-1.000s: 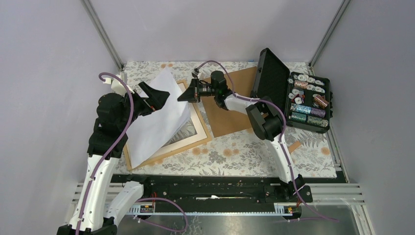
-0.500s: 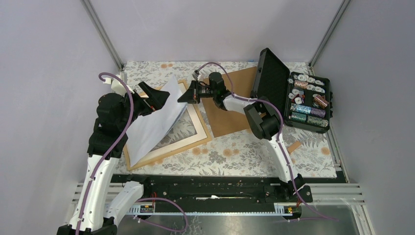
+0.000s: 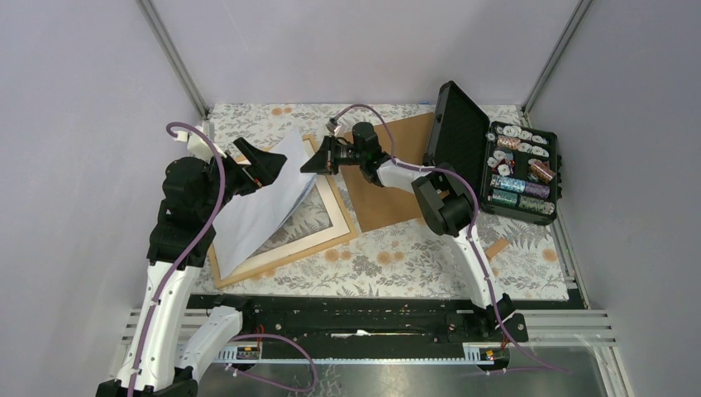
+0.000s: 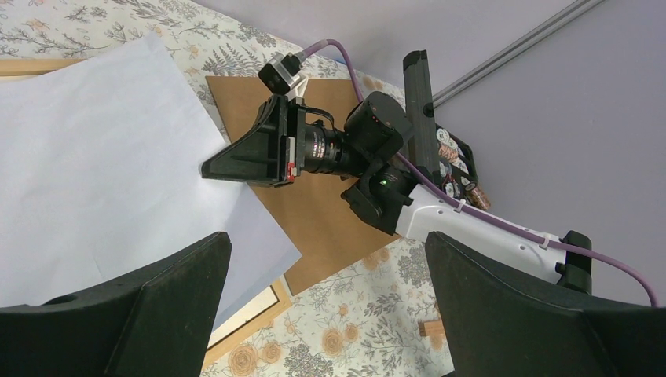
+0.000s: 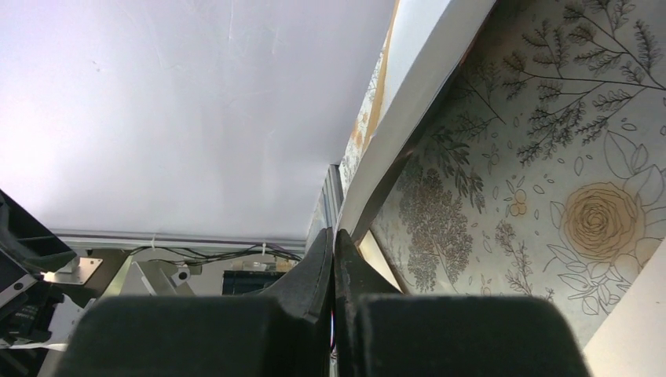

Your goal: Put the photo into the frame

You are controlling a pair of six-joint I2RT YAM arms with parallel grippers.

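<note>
The frame (image 3: 289, 255) is the closest thing. It lies flat on the left side of the table, with one corner pointing to the near edge. Flat like that, its open middle faces up, ready to be filled.

The photo (image 3: 256, 215) is over the left part of the frame. It is not flat. Its far edge is tipped up and only its white back shows from above. In the right wrist view a bit of orange peeks out along the edge.

The left gripper (image 3: 260, 165) is high above the photo. Its fingers are spread wide and hold nothing. I think it is waiting to help guide the sheet.

The right gripper (image 3: 307, 165) has its fingers pressed tight together. Its tip meets the right edge of the photo and looks like it pinches it. That is likely why the sheet stays up.

A brown board (image 3: 388, 198) lies flat behind the right gripper, out of the way. Farther right sits a black case (image 3: 455, 124) with its lid open and small shiny round things inside.

A cloth (image 3: 397, 265) with flowers and leaves covers the table. Plain grey walls (image 3: 372, 50) stand close on the far side and on both sides.
</note>
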